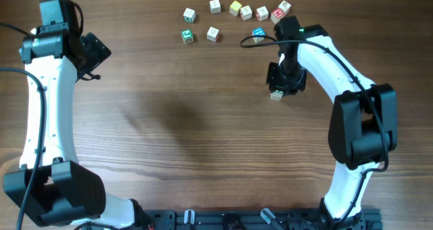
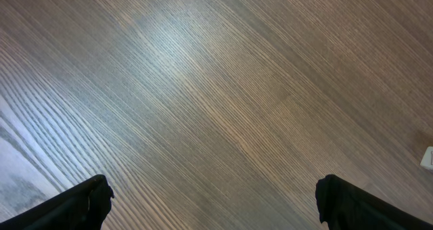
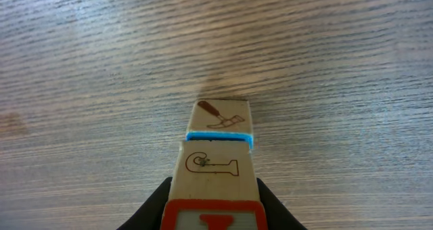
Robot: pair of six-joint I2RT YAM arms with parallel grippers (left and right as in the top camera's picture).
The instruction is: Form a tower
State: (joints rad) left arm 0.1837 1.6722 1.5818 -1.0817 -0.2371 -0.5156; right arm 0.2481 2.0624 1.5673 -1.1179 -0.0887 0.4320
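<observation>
Pinching the tower point(image 3: 218, 164) between our right jaws, we hold two stacked picture cubes, the farthest resting on the counter point(image 1: 176, 122). Our left jaws are spread wide, well apart from it. Loose cubes point(image 1: 213, 34) lie beyond the right jaws.

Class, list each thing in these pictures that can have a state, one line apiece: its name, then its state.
left gripper, open, empty.
right gripper, shut on the tower.
tower, two cubes in a row, gripped; whether it rests on the table cannot be told.
loose cubes, lying on the table, none gripped.
</observation>
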